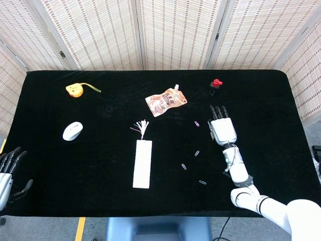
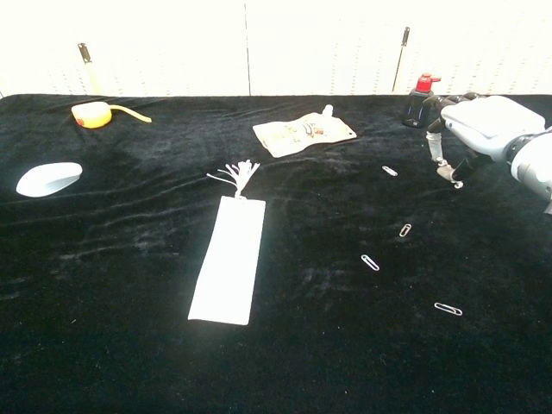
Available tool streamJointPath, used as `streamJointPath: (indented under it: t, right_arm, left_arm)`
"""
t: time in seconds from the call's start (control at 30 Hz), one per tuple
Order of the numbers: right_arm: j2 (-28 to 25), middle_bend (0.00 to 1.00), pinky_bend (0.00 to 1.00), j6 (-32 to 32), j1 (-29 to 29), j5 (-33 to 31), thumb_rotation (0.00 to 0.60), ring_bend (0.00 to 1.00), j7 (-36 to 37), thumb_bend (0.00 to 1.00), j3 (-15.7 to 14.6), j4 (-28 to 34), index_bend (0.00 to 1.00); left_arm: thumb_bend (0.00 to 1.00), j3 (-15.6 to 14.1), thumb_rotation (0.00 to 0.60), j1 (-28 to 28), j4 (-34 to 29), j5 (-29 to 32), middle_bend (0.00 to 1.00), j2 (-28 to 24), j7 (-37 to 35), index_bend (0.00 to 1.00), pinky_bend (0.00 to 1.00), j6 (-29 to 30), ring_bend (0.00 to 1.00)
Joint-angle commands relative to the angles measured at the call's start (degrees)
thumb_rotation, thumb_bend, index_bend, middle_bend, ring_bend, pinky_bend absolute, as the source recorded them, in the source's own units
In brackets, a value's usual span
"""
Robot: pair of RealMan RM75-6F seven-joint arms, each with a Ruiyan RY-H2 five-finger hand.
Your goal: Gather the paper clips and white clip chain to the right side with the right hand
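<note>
Several small paper clips lie on the black cloth right of centre: one just left of my right hand, and others nearer the front edge. The chest view shows the same clips. A white tassel-like clip chain lies at the far end of a long white strip. My right hand hovers right of the clips, fingers stretched out, holding nothing. My left hand rests off the table's front left corner, fingers apart and empty.
An orange-printed spout pouch lies behind the chain. A small dark bottle with a red cap stands just beyond my right hand. A white mouse and a yellow tape measure sit at the left.
</note>
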State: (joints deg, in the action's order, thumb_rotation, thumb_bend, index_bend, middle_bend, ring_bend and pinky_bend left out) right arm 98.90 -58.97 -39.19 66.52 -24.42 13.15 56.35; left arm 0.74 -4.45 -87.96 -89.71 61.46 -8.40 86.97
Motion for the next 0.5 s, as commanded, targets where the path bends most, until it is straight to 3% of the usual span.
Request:
streamJointPath:
  t: [0.03, 0.3, 0.5]
  right_arm:
    - [-0.14, 0.06, 0.00, -0.56, 0.14, 0.53, 0.600, 0.00, -0.09, 0.40, -0.22, 0.58, 0.77]
    - [-0.35, 0.07, 0.00, -2.75, -0.34, 2.02, 0.600, 0.00, 0.18, 0.40, 0.51, 2.61, 0.77]
    - [3.50, 0.09, 0.00, -4.49, -1.80, 2.24, 0.600, 0.00, 2.81, 0.40, 2.50, -0.76, 0.77]
  left_arm:
    - [0.42, -0.05, 0.600, -0.04, -0.02, -0.02, 0.00, 0.04, 0.14, 0.00, 0.00, -0.11, 0.00]
    - [0.42, 0.01, 0.600, -0.04, 0.00, 0.08, 0.00, 0.04, 0.03, 0.00, 0.00, -0.07, 0.00]
    - [0.42, 0.11, 0.600, -0.15, 0.10, 0.38, 0.00, -0.10, -0.52, 0.00, 0.00, -0.35, 0.00]
